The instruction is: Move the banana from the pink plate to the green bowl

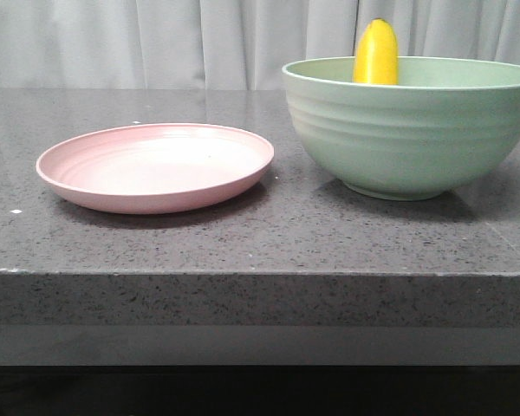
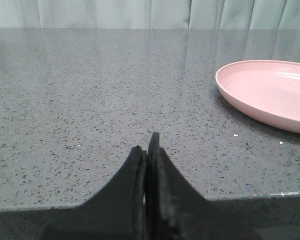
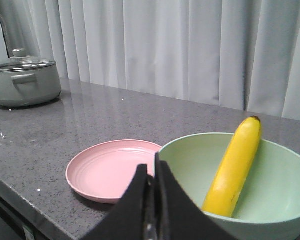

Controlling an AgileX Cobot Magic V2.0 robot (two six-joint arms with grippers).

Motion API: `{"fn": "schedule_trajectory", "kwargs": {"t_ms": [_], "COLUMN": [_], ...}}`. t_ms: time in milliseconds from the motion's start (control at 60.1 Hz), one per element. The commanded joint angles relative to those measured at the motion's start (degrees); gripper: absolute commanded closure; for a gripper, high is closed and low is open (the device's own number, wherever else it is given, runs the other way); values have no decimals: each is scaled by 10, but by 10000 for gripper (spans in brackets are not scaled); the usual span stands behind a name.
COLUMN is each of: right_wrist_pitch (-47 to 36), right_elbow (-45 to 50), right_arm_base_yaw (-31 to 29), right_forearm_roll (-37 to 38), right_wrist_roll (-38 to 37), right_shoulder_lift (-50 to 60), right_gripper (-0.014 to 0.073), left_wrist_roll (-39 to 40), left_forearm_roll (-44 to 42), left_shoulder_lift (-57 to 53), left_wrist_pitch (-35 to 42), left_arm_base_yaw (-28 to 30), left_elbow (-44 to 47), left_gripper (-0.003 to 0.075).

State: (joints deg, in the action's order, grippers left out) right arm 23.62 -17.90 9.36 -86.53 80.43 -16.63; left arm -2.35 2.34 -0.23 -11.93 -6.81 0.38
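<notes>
The banana [image 1: 376,54] leans upright inside the green bowl [image 1: 407,139] at the right of the counter, its tip above the rim. The pink plate [image 1: 156,165] lies bare to the bowl's left. In the right wrist view the banana [image 3: 235,170] rests against the bowl's inner wall [image 3: 190,160], with the pink plate [image 3: 110,170] beside it. My right gripper [image 3: 151,172] is shut and empty, back from the bowl. My left gripper [image 2: 147,147] is shut and empty, over the counter near its front edge, away from the pink plate [image 2: 270,92]. Neither gripper shows in the front view.
A grey lidded pot [image 3: 22,82] stands far off on the counter beyond the plate. The dark speckled stone counter [image 1: 243,234] has a front edge close to the plate and bowl. White curtains [image 1: 156,39] hang behind.
</notes>
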Motion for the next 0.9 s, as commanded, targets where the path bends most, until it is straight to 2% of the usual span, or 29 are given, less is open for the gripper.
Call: {"fn": "schedule_trajectory", "kwargs": {"t_ms": [0,533,583,649,749,882], "right_wrist_pitch": [1,-1,-7,-8,-13,-59], "right_elbow": [-15,-15,-15,-15,-15,-15], "right_arm_base_yaw": [2,2,2,2,2,2], "right_forearm_roll": [-20,-19,3,72,201,372], "right_wrist_roll": [5,5,5,-5,-103,-338], "right_shoulder_lift": [-2,-2,-2,-2,0,2], "right_gripper": [664,664,664,664,664,664], "left_wrist_roll": [6,6,6,6,6,6], "left_forearm_roll": [4,4,4,4,4,4], "left_shoulder_lift": [-11,-11,-11,-11,-11,-11], "left_wrist_pitch": [52,52,52,52,52,52], "left_arm_base_yaw": [0,0,0,0,0,0], "left_elbow": [3,3,3,3,3,3], "left_gripper": [741,741,741,741,741,741]}}
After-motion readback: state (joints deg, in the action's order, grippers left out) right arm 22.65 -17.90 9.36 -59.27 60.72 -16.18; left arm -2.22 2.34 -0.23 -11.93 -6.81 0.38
